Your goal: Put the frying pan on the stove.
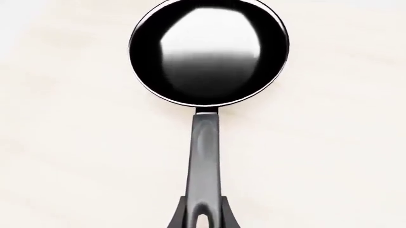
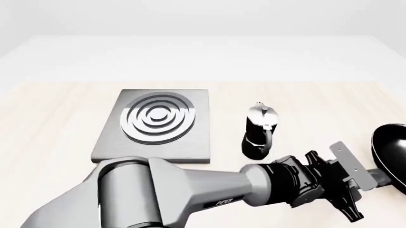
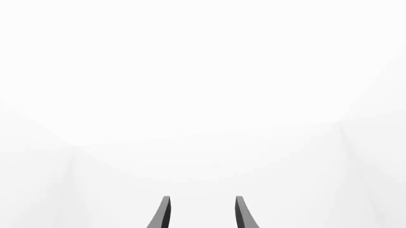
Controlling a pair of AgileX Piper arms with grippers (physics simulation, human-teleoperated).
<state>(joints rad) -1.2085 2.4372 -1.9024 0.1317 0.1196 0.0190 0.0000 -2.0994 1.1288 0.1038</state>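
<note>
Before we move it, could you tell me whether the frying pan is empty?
Empty: the frying pan's glossy inside shows only reflections in the left wrist view.

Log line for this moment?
left gripper: shut on frying pan handle | stove: bare | right gripper: open, idle

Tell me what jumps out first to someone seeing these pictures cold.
The big grey left arm sweeps across the bottom of the front view, its left gripper closed on the handle of the frying pan at the table's far right edge. Behind it the stove, with its silver rings, lies left of centre, the moka pot standing just to its right. The right gripper hangs open before blank white.
</note>
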